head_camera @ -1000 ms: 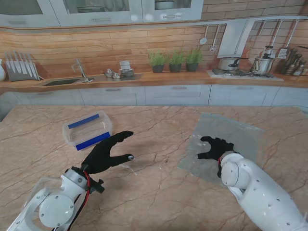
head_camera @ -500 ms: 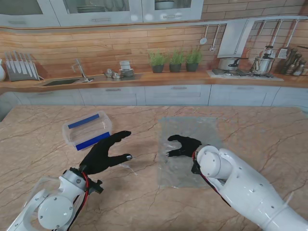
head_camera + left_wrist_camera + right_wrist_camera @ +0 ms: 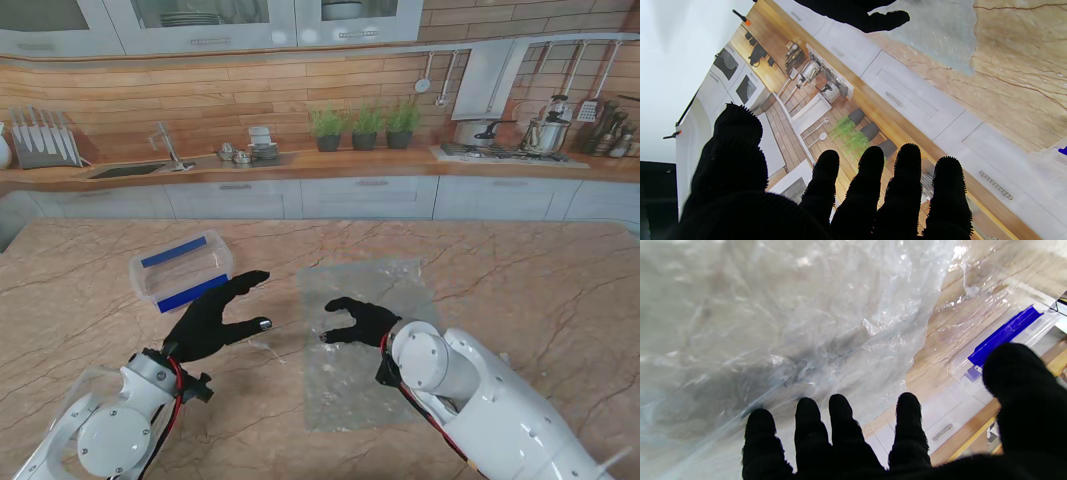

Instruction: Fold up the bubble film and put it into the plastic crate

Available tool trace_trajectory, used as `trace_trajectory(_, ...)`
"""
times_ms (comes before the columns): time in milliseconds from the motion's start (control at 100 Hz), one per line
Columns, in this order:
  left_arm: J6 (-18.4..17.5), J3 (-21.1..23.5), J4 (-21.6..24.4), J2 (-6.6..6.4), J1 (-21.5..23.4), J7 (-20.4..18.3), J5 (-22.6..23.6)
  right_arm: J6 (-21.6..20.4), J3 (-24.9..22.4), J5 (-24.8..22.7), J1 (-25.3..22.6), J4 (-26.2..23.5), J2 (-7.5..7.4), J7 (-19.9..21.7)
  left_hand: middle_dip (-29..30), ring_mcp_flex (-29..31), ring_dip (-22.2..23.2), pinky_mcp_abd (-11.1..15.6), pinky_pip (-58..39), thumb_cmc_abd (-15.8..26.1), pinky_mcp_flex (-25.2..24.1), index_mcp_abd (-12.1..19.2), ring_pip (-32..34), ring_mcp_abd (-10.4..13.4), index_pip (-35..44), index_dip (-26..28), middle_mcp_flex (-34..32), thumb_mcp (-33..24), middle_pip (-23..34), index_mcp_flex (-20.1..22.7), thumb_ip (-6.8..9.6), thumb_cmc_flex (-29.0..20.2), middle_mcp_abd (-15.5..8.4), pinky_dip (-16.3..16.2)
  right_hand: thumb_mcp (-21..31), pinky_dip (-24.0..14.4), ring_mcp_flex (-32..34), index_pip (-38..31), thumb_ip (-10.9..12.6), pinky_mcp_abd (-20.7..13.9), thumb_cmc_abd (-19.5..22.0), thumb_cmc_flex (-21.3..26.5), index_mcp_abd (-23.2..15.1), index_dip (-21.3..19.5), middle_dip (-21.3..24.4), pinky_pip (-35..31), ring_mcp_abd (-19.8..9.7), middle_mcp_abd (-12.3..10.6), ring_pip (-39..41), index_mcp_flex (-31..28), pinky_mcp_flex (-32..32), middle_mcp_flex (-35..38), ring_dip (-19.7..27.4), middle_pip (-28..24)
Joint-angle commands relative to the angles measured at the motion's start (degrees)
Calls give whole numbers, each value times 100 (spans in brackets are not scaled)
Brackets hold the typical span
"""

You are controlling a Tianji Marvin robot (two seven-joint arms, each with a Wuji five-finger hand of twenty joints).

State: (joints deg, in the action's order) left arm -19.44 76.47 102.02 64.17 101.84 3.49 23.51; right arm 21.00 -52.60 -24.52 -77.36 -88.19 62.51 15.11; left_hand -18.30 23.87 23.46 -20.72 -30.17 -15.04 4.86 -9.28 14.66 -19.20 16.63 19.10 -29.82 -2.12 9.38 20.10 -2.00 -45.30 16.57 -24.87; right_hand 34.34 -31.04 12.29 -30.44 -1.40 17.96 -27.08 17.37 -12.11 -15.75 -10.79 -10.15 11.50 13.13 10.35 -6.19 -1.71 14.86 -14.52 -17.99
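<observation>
Film (image 3: 365, 340) (image 3: 813, 323) now flat on the table (image 3: 540, 270) at centre, dragged leftward from the right side within the last second and turned so its long side runs away from me. Seen close from the right wrist, crinkled and glossy, unfolded. Pinned under the right hand (image 3: 358, 321), palm down, fingers (image 3: 840, 416) spread and a little curled, pressing on the sheet near its left edge rather than clamped round it. No fold begun yet.

Crate (image 3: 182, 270) farther left and farther from me, well apart from the film, blue strips visible, nothing seen inside.

Left hand (image 3: 213, 320) between crate and film, just beside the film's left edge, holding nothing, fingers (image 3: 870, 186) extended and apart, thumb out; unchanged over the last second.

Judgement: sliding done to bring the sheet within reach of both hands. Likely next a pinch of one edge and a fold over, left hand steadying. Risk: thin film slipping or springing open.
</observation>
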Motion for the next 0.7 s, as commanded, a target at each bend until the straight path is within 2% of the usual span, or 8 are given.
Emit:
trace_trajectory(0, 21, -21, 15, 19, 29, -24, -17, -10, 16, -21, -205, -40, -52, 52, 108, -63, 15, 44, -113, 216, -59, 199, 22, -5, -165, -78, -38, 156, -68, 67, 86, -111, -21, 27, -105, -564, -95, -29, -135, 313, 156, 51, 38, 121, -70, -1348, -83, 58, 86, 129, -596, -187, -74, -54)
trace_trajectory(210, 23, -16, 11, 18, 34, -31, -23, 280, -166, 33, -523, -343, -52, 1, 107, -62, 15, 36, -129, 231, -63, 189, 25, -19, -171, -79, -34, 192, -68, 50, 92, -136, -16, 40, -247, -568, -177, 114, -79, 286, 282, 273, 99, 211, -101, -1353, -74, 103, 188, 119, -608, -349, -49, -149)
trace_trajectory(420, -4, 25, 1, 31, 57, 42, 8, 269, -179, 89, -654, -554, -120, 222, 108, -50, 18, 59, -144, 240, -63, 175, 36, -29, -181, -83, -30, 222, -72, 40, 95, -141, -7, 51, -307, -580, -208, 222, -57, 252, 327, 266, 214, 258, -88, -1357, -89, 138, 210, 157, -585, -420, -26, -151)
trace_trajectory(540, -41, 51, -17, 40, 70, 94, 31, 402, -177, 304, -691, -623, -95, 195, 108, -48, 19, 58, -151, 247, -57, 173, 40, -25, -181, -84, -36, 228, -68, 38, 97, -147, -14, 59, -317, -586, -231, 271, -52, 216, 291, 304, 228, 272, -82, -1348, -95, 156, 199, 120, -540, -442, -12, -152)
trace_trajectory(690, -76, 78, -21, 41, 88, 104, 33, 330, -148, 314, -707, -722, -130, 309, 110, -51, 17, 51, -159, 252, -59, 169, 39, -30, -183, -86, -37, 232, -71, 34, 97, -146, -4, 67, -325, -596, -225, 287, -50, 206, 313, 288, 246, 269, -79, -1351, -95, 147, 189, 123, -530, -437, -3, -160)
